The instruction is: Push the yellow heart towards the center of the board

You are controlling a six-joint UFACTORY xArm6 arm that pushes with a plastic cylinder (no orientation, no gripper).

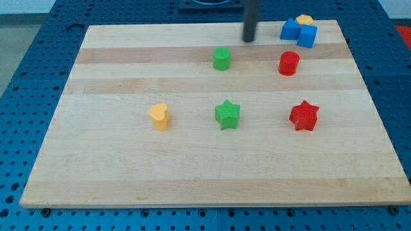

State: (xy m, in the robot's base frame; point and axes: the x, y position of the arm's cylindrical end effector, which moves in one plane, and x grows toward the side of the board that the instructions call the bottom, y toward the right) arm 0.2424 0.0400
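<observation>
The yellow heart [159,117] lies on the wooden board [128,173], left of the middle. My tip [248,40] is near the view's top, right of centre, far from the heart. It stands up and to the right of the green cylinder [221,58] and left of the blue blocks [298,31]. It touches no block.
A green star [227,114] lies near the board's middle. A red star [304,115] lies to its right. A red cylinder [289,63] sits at the upper right. A yellow block [304,20] lies behind the blue blocks at the top right corner.
</observation>
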